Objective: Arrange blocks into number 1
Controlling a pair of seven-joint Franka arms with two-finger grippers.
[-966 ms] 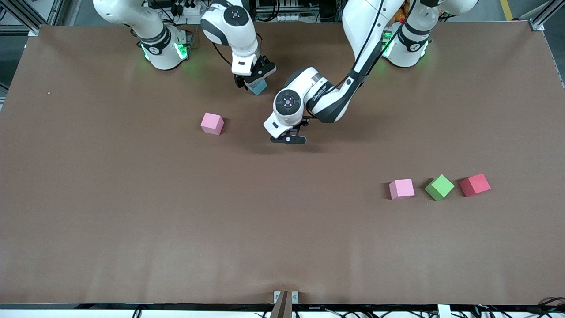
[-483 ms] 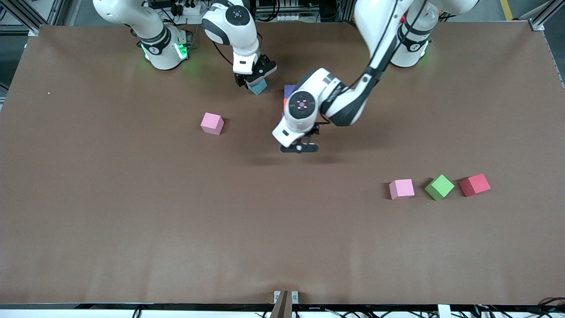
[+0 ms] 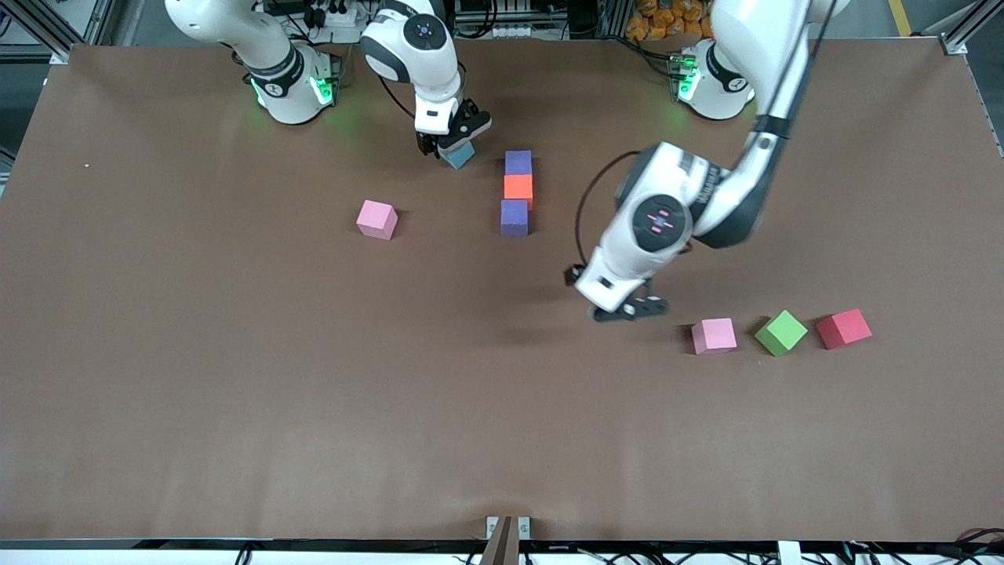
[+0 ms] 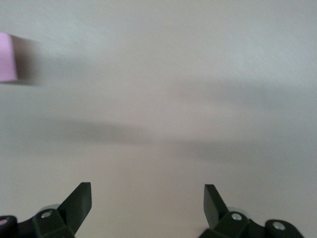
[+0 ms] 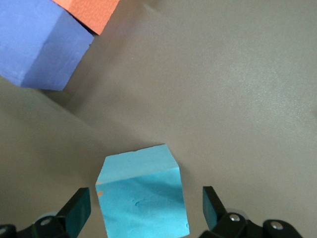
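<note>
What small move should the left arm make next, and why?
Probably carry the open left tool on to the nearby pink block. A purple, orange, purple column stands already, and the block lies apart from it.

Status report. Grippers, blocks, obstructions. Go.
Left gripper open, empty, beside a pink block. Right gripper open around light blue block. Purple-orange-purple column laid. Nothing in the way.

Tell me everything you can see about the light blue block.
The light blue block is a small matte foam cube with faint dents on one face. It sits on the brown table between the open fingers of the right gripper, which do not touch it, beside the purple-orange-purple column, toward the right arm's end.
</note>
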